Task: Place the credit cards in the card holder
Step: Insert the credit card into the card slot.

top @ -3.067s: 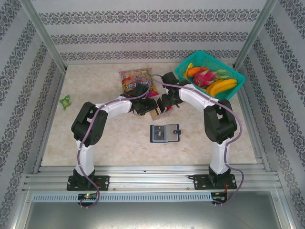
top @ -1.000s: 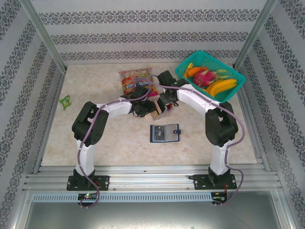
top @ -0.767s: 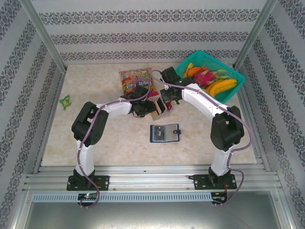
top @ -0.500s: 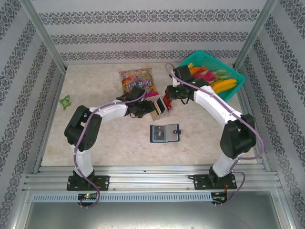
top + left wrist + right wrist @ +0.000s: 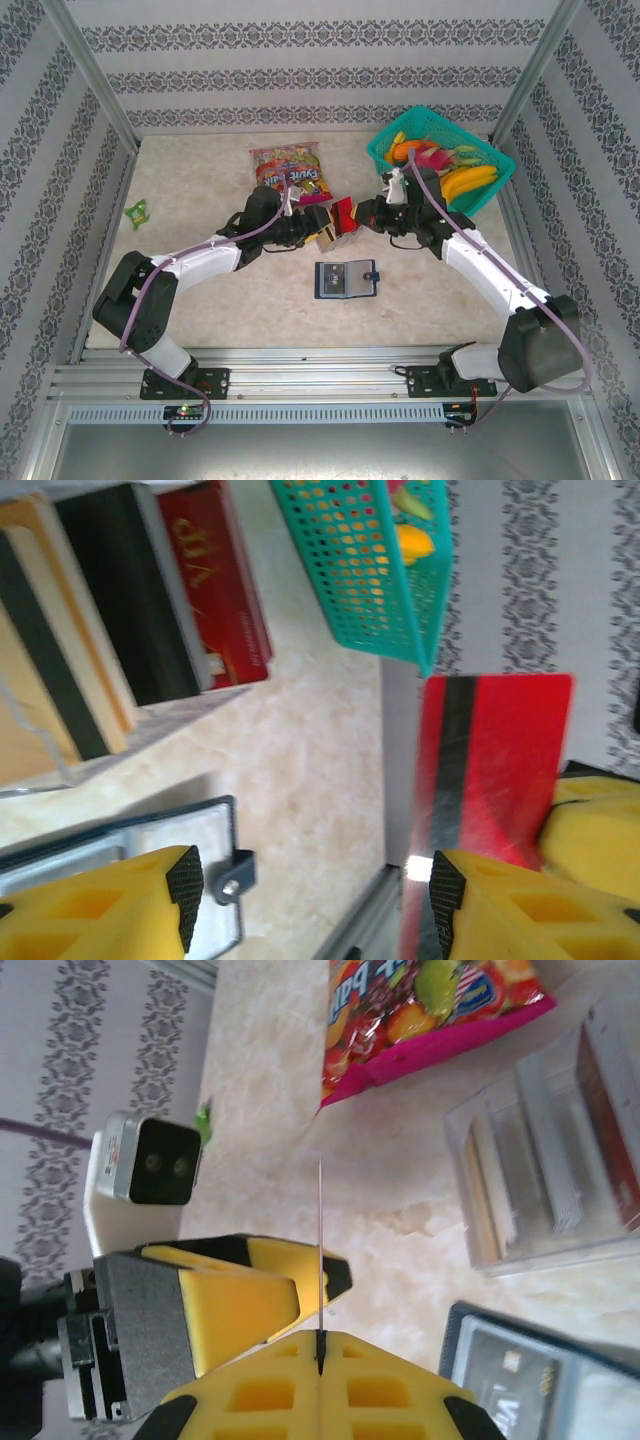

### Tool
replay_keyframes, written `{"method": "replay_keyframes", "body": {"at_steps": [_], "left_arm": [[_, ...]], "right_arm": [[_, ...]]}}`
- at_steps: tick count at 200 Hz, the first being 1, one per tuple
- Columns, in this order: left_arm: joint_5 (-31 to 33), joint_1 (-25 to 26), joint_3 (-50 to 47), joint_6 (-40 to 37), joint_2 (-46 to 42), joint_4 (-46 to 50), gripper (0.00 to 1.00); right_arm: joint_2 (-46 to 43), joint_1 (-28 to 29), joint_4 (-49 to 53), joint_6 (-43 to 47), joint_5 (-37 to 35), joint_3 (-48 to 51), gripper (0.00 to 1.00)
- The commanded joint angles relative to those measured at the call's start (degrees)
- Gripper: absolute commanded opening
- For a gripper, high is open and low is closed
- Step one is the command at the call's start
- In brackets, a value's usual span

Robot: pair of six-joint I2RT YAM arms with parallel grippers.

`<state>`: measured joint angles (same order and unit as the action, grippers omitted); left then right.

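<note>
Moved: both hands are higher up than before.
Right fingers: I see them clenched on a red card.
Left fingers: spread wide.
Wallet: open on worktop.

Teal fruit basket, snack bag, green scrap.

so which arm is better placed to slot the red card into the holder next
Right, probably. The right claw is shut on the red card, while the left claw is open beside it. The card holder lies open on the table, just nearer the bases than both claws.
</note>
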<state>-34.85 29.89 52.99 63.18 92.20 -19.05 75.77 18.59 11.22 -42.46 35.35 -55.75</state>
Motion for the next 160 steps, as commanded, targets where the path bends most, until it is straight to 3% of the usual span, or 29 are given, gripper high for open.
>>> {"method": "replay_keyframes", "body": {"at_steps": [1, 71, 111, 142, 160], "left_arm": [[-4.45, -0.14, -0.58, 4.07, -0.37, -10.04, 0.61], [-4.88, -0.13, -2.22, 6.51, -1.11, -13.87, 0.21], [-5.67, -0.16, -2.34, 6.80, -1.11, -14.21, 0.14], [-5.34, -0.15, -2.83, 7.37, -1.41, -14.55, 0.00], [-4.55, -0.18, -3.24, 7.68, -1.55, -13.66, 0.00]], "right_arm": [[-2.19, -0.18, -5.44, -5.22, 4.69, 2.35, 0.00], [-1.26, -0.41, -6.47, -6.57, 5.69, 5.24, 0.00], [0.49, -0.66, -7.79, -7.24, 6.61, 6.02, 0.00], [1.18, -1.09, -7.39, -6.91, 6.55, 6.20, 0.03], [1.23, -1.62, -5.09, -5.35, 5.99, 6.43, 0.04]]}}
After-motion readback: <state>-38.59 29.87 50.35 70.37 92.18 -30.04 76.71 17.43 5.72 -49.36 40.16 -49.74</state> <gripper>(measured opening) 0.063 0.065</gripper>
